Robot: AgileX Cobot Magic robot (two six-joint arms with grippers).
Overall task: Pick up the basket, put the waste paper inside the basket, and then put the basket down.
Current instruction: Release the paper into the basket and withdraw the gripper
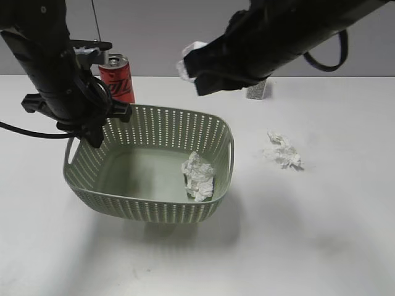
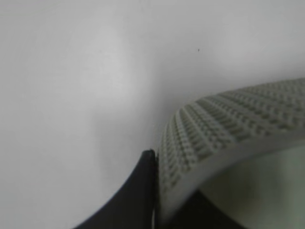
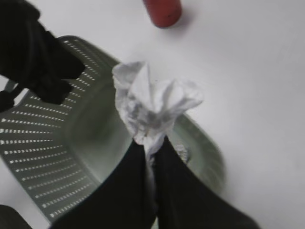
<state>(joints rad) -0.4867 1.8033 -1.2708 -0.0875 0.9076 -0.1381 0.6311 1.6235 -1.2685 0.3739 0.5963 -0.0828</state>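
Observation:
The sage-green basket (image 1: 154, 185) is tilted, its left side lifted off the table. My left gripper (image 1: 99, 126) is shut on the basket's left rim; the left wrist view shows a jaw (image 2: 155, 191) pressed against the perforated wall (image 2: 224, 133). One waste paper wad (image 1: 199, 176) lies inside the basket. My right gripper (image 1: 188, 68) is shut on a second waste paper wad (image 3: 152, 105) and holds it in the air above the basket's far side (image 3: 62, 143). A third wad (image 1: 282, 151) lies on the table to the right of the basket.
A red can (image 1: 117, 77) stands just behind the basket's back left corner, also in the right wrist view (image 3: 163, 12). A small grey speckled object (image 1: 258, 90) stands at the back, partly hidden by the right arm. The table is white.

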